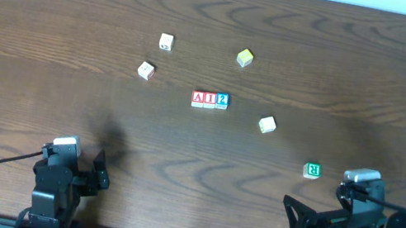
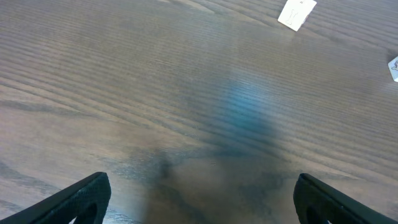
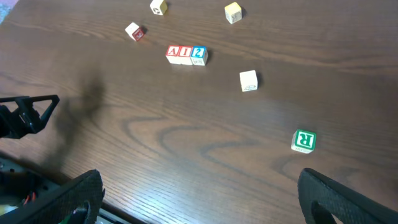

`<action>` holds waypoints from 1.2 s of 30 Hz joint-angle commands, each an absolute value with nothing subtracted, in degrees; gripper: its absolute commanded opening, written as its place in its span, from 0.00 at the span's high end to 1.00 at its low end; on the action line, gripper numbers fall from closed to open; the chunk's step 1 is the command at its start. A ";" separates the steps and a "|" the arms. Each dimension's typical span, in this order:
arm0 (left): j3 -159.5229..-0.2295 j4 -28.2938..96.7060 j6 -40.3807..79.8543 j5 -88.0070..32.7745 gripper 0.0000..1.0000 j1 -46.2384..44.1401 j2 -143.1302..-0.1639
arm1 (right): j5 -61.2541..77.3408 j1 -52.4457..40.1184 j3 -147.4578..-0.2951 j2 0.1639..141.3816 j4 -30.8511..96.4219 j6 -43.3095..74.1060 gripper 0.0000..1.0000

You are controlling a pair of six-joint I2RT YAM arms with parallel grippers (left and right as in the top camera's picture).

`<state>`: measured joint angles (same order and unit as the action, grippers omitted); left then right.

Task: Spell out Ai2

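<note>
1. The A cube (image 1: 198, 97), I cube (image 1: 210, 99) and 2 cube (image 1: 222, 101) stand in a touching row around the middle of the tabletop (image 1: 49, 36), reading A, I, 2 from left to right.
2. The left gripper (image 2: 202, 199) is near the near edge. Its jaws are spread wide and hold nothing, and only the fingertips show, cut off at the wrist view's bottom corners.
3. The right gripper (image 3: 199, 196) is by the near right corner, also gaping and empty, its fingers likewise cropped.
4. The green R cube (image 1: 312, 170) sits just beyond the right gripper.
5. A yellow cube (image 1: 245, 58) and three pale cubes (image 1: 166, 41) are scattered around the row, their markings too small to read.
6. The left wrist view crops two pale cubes at its top and right edges.
</note>
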<state>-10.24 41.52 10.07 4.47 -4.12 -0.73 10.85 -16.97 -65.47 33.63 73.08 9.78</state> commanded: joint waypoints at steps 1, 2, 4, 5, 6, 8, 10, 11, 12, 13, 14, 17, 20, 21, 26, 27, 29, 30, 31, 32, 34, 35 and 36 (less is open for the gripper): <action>-9.28 41.93 9.82 3.97 0.05 -3.73 -0.32 | 10.66 -17.32 -65.45 33.58 73.12 9.02 0.01; -9.28 41.93 9.82 3.97 0.05 -3.73 -0.32 | 9.32 -17.10 -65.45 33.17 73.01 7.75 0.01; -9.28 41.93 9.82 3.97 0.05 -3.73 -0.32 | 8.75 -15.75 -64.73 31.16 72.12 5.41 0.01; -9.28 41.93 9.82 3.97 0.05 -3.73 -0.30 | 8.75 -14.74 -63.61 29.87 70.83 3.53 0.01; -9.28 41.93 9.82 3.97 0.05 -3.73 -0.32 | 8.75 -13.58 -61.93 28.16 68.90 1.93 0.01; -9.28 41.93 9.82 3.97 0.05 -3.73 -0.30 | 8.78 -11.35 -57.21 24.16 64.20 -1.32 0.01; -9.28 41.93 9.82 3.97 0.05 -3.73 -0.30 | 8.80 -9.41 -50.33 19.09 59.09 -4.54 0.01; -9.28 41.93 9.82 3.97 0.05 -3.73 -0.30 | 8.80 -8.82 -47.44 17.04 57.49 -5.39 0.01; -9.28 41.93 9.82 3.97 0.05 -3.73 -0.32 | 8.80 -8.10 -43.18 14.04 55.59 -6.31 0.01; -9.28 41.93 9.82 3.97 0.04 -3.73 -0.32 | 8.78 -7.51 -39.44 11.44 54.37 -7.03 0.01; -9.28 41.93 9.82 3.97 0.05 -3.73 -0.32 | 8.80 -7.09 -36.82 9.72 53.60 -7.46 0.01; -9.28 41.93 9.82 3.97 0.05 -3.73 -0.32 | 8.86 -5.91 -28.14 4.43 50.81 -7.33 0.01; -9.28 41.93 9.82 3.97 0.04 -3.73 -0.32 | 9.28 -5.54 -22.46 1.10 50.35 -7.33 0.01; -9.28 41.93 9.82 3.97 0.05 -3.73 -0.32 | 9.28 -5.54 -21.02 0.32 50.35 -7.33 0.01; -9.28 41.93 9.82 3.97 0.04 -3.73 -0.30 | 9.41 -5.54 -14.70 0.32 50.39 -7.35 0.00; -9.28 41.91 9.82 3.97 0.05 -3.73 -0.32 | 9.41 -5.54 -13.50 0.32 50.39 -7.38 0.01; -9.28 41.93 9.82 3.97 0.05 -3.73 -0.32 | 9.39 -5.54 -11.31 0.32 49.52 -7.38 0.01; -9.28 41.93 9.82 3.97 0.05 -3.73 -0.32 | 9.41 -5.54 -10.66 0.32 47.94 -7.38 0.01; -9.28 41.93 9.82 3.97 0.05 -3.73 -0.32 | 9.41 -5.54 -10.63 0.32 47.86 -7.38 0.01; -9.28 41.93 9.82 3.97 0.05 -3.73 -0.32 | 9.41 -5.54 -10.63 0.32 47.79 -7.38 0.01; -9.28 41.93 9.82 3.97 0.05 -3.73 -0.30 | 9.41 -5.54 -10.66 0.32 47.79 -7.38 0.01; -9.28 41.93 9.82 3.97 0.05 -3.73 -0.30 | 9.41 -5.54 -10.66 0.32 47.81 -7.38 0.01; -9.28 41.93 9.82 3.97 0.05 -3.73 -0.32 | 9.41 -5.54 -10.66 0.32 47.83 -7.38 0.01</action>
<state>-10.20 41.45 10.07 4.43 -4.12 -0.62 9.19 -6.17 -11.42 0.84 47.83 -6.57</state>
